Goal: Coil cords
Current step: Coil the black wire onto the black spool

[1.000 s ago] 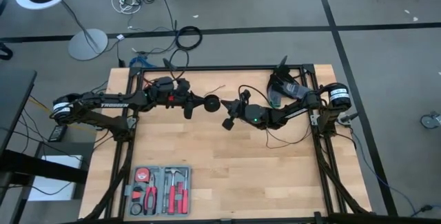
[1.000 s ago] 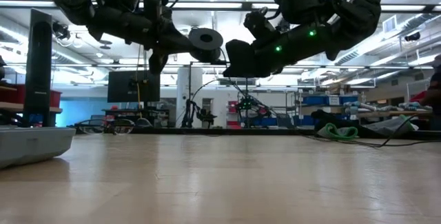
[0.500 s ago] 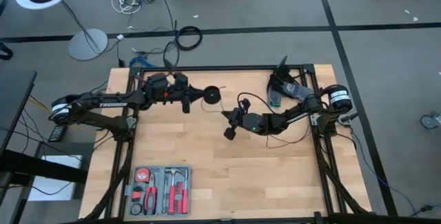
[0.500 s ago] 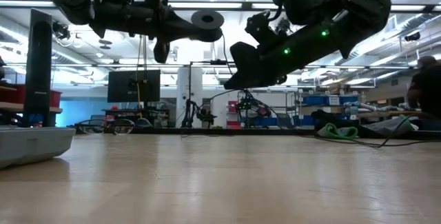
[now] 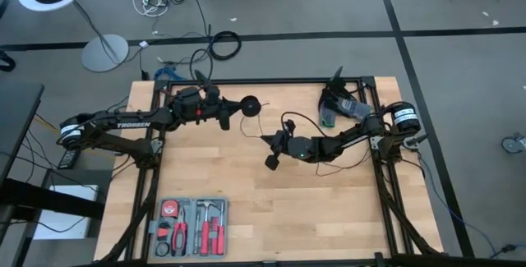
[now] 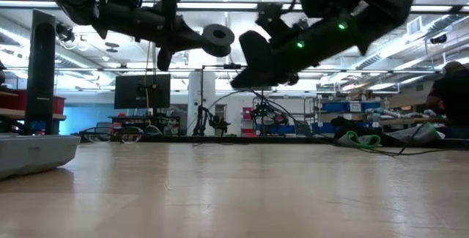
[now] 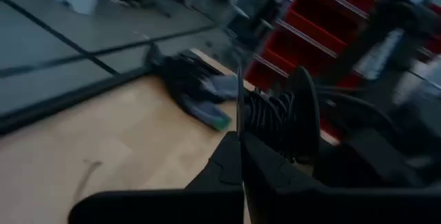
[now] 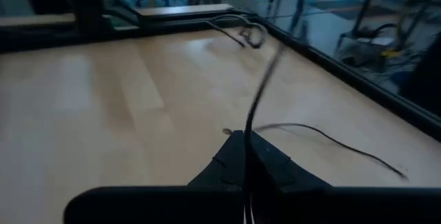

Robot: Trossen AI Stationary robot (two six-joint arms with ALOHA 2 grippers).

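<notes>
The cord is a thin black line ending in a round black puck [image 5: 250, 105] shaped like a spool, with turns wound between its two discs [image 7: 275, 117]. My left gripper [image 5: 237, 109] is shut on the puck high above the far middle of the table. From the puck the cord [image 5: 289, 119] runs in a loose loop to my right gripper [image 5: 268, 144], which is shut on it in the air near the table's middle. Beyond that gripper a slack stretch [image 5: 353, 162] lies on the wood. The low view shows the puck [image 6: 218, 39] and both grippers well above the board. My left gripper pinches the rim of the puck's nearer disc [image 7: 238, 117] between its two fingers. The fingers reach nearly level from the table's left side. The puck is lifted clear, standing on edge with its wound turns beyond the fingertips. My right gripper pinches one strand of the cord [image 8: 249, 124] between its two fingers. They come from the table's right side, slanting slightly down. The strand rises from the fingertips away toward the puck [image 8: 256, 34]. The held part is clear of the table.
A grey tool tray [image 5: 191, 226] with red-handled tools sits at the near left. A dark bundle with a green patch [image 5: 337, 107] lies at the far right. Black frame rails [image 5: 271, 82] border the wooden table [image 5: 246, 193].
My left gripper has carried the puck toward the table's far edge and turned it. My right gripper has shifted toward the table's near edge and a little left with the cord, so the two have drawn apart.
</notes>
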